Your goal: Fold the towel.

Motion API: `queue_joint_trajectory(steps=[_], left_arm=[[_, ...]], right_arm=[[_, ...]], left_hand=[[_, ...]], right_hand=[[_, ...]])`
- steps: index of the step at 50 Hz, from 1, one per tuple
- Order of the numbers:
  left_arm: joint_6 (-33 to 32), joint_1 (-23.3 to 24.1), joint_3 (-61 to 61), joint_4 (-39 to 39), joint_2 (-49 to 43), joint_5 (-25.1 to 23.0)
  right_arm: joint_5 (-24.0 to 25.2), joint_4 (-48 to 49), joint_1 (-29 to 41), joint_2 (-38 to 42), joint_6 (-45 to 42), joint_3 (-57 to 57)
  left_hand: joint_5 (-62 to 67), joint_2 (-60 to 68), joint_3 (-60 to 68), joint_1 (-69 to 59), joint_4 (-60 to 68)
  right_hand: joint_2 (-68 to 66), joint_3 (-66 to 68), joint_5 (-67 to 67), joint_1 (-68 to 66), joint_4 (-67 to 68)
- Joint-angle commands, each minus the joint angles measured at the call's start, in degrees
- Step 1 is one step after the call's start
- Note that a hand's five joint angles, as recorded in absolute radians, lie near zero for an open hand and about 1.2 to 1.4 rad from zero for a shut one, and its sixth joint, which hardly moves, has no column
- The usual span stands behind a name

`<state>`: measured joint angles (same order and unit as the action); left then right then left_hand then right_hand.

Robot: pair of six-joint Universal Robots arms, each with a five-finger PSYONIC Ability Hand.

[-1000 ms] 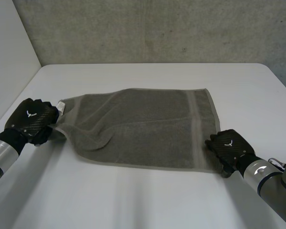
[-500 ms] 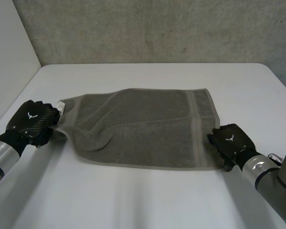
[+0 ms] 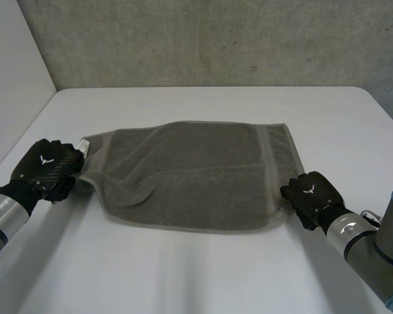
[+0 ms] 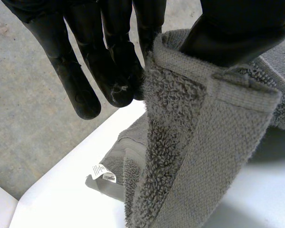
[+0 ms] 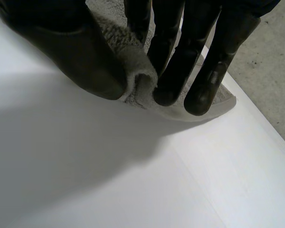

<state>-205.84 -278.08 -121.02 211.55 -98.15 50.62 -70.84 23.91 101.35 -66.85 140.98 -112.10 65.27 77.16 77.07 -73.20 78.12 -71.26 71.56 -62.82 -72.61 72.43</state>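
Grey and spread flat, the towel (image 3: 196,173) lies mid-table (image 3: 203,275) in the head view, with our left hand (image 3: 46,169) at its left end and our right hand (image 3: 309,196) at its near right corner. At the left wrist, fingers (image 4: 109,61) and thumb pinch the hem. At the right wrist they pinch a small fold. We judge both ends should lift together, evenly, to avoid skewing the fold.

Seen from the head view, the left hand (image 3: 46,167) and right hand (image 3: 309,195) cover the towel (image 3: 196,173) corners they pinch; the label (image 4: 101,173) print is too small to read.
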Motion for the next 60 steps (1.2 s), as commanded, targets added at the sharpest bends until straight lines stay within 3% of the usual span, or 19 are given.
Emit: queue_joint_trajectory(steps=[1,12,26,32,41,48,53,56,60], left_arm=[[0.0,0.0,0.0,0.0,-0.03,0.0],[0.0,-0.79,0.0,-0.35,0.23,0.26],[6.77,-0.36,-0.44,-3.95,5.95,0.0],[8.7,0.17,-1.15,-7.38,10.61,-0.7],[9.05,-0.53,-0.71,-18.98,18.87,-7.21],[9.23,-0.88,2.18,-20.83,18.08,-8.7],[9.14,0.6,6.92,-18.12,9.85,-8.26],[9.05,2.97,12.36,-16.53,2.91,-7.74],[8.79,6.66,21.41,-16.52,-8.52,-5.37]], right_arm=[[-0.09,-0.01,0.16,0.49,0.0,0.22],[-0.35,-1.33,-0.46,-2.58,0.09,0.92],[0.88,-19.87,-10.21,-16.56,1.76,7.07],[5.7,-29.08,-14.69,-21.55,2.02,8.12],[13.53,-41.04,-21.1,-29.21,1.58,11.46],[14.06,-41.84,-20.94,-27.89,1.49,14.54],[12.92,-41.49,-18.74,-18.4,2.02,19.46],[7.58,-41.32,-14.27,-9.55,2.2,26.56],[2.02,-40.44,-10.74,-4.43,2.37,31.68]], left_hand=[[4.73,2.84,2.93,-6.8,1.88],[4.73,2.84,2.93,-6.8,1.88],[4.73,2.84,2.93,-6.8,1.88],[4.73,2.84,2.93,-6.8,1.88],[4.73,2.84,2.93,-6.8,1.88],[4.73,2.84,2.93,-6.8,1.88],[4.73,2.84,2.93,-6.8,1.88],[4.73,2.84,2.93,-6.8,1.88],[4.73,2.84,2.93,-6.8,1.88]], right_hand=[[-8.74,8.44,-7.18,-7.39,7.57],[-8.74,8.44,-7.18,-7.39,7.57],[-8.74,8.44,-7.18,-7.39,7.57],[-8.74,8.44,-7.18,-7.39,7.57],[-8.74,8.44,-7.18,-7.39,7.57],[-8.74,8.44,-7.18,-7.39,7.57],[-8.74,8.44,-7.18,-7.39,7.57],[-8.74,8.44,-7.18,-7.39,7.57],[-8.74,8.44,-7.18,-7.39,7.57]])
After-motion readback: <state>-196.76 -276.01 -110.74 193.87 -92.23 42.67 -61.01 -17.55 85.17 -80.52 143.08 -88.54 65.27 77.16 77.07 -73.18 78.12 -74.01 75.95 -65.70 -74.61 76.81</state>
